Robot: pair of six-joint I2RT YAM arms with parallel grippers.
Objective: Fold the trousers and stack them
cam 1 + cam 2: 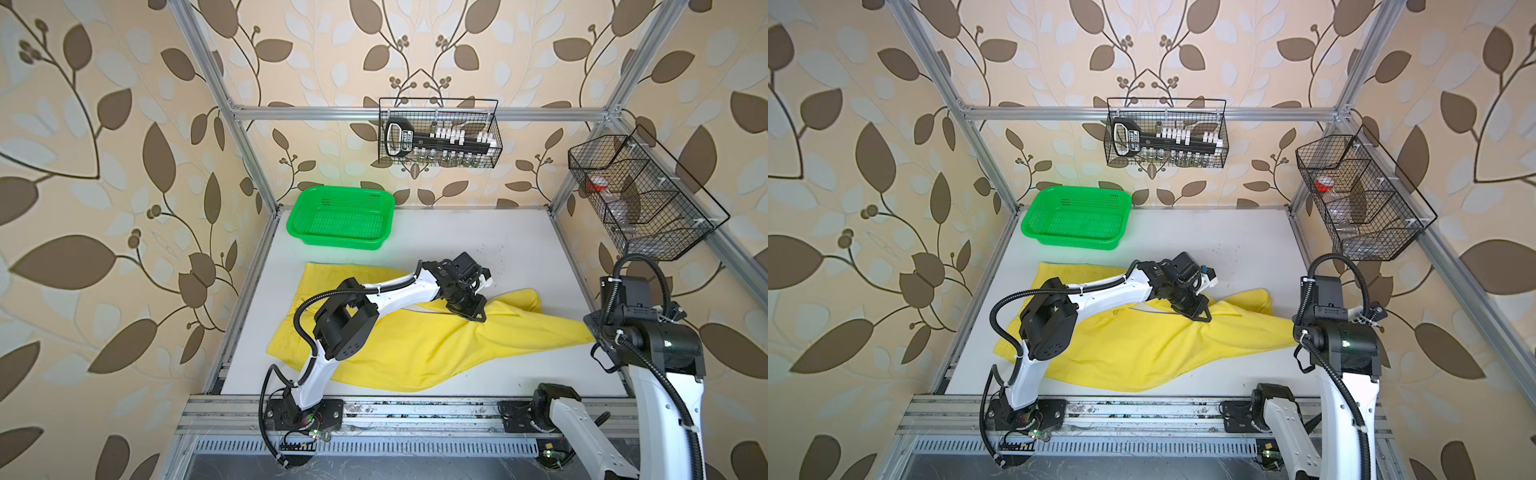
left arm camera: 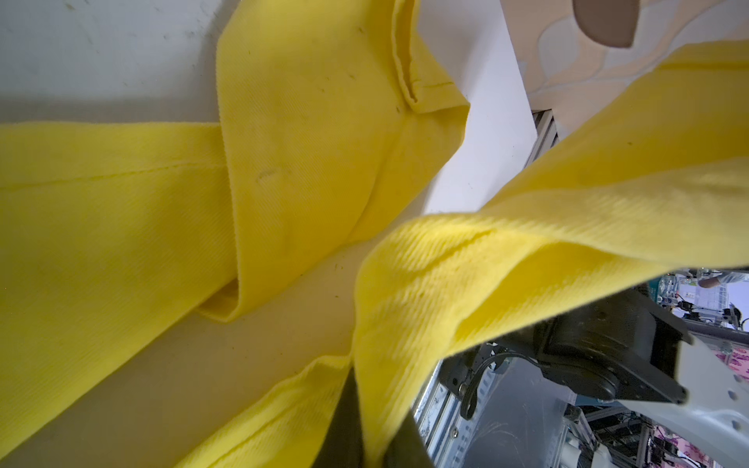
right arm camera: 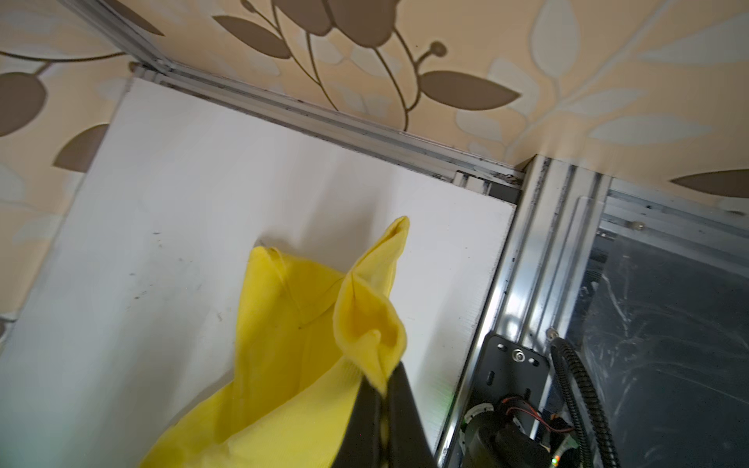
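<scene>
The yellow trousers (image 1: 415, 349) (image 1: 1142, 349) lie spread and rumpled across the white table (image 1: 478, 237), from the left side to the right edge. My left gripper (image 1: 473, 315) (image 1: 1198, 313) reaches over their middle and is shut on a raised fold of the fabric (image 2: 425, 283), which runs between its black fingers (image 2: 338, 421). My right gripper (image 3: 383, 399) is shut on a bunched leg end (image 3: 364, 324) near the table's right front corner. In both top views its wrist housing (image 1: 636, 316) hides the jaws.
A green perforated basket (image 1: 340, 216) (image 1: 1077, 218) stands at the table's back left, with nothing in it. A wire basket (image 1: 440, 133) hangs on the back rail and another wire basket (image 1: 636, 195) on the right rail. Aluminium frame rails (image 3: 543, 259) border the table.
</scene>
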